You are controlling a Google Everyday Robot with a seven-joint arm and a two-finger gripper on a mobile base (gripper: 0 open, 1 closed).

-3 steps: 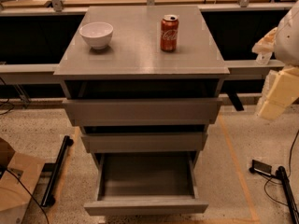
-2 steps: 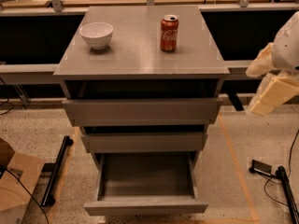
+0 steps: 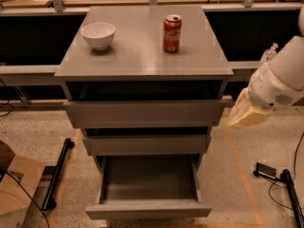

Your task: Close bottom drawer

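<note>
Cream gripper (image 3: 242, 115) right of cabinet (image 3: 137, 51), arm (image 3: 285, 77) cropped

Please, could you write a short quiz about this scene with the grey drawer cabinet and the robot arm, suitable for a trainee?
1. True or false: the bottom drawer stands further out than the two drawers above it.
2. Where is the claw? A) inside the bottom drawer; B) at the picture's right, beside the cabinet, about level with the top drawer; C) resting on the cabinet top.
3. Fill in: on the cabinet top stand a white bowl and a red ____.
Key: 1 true; 2 B; 3 can.
</note>
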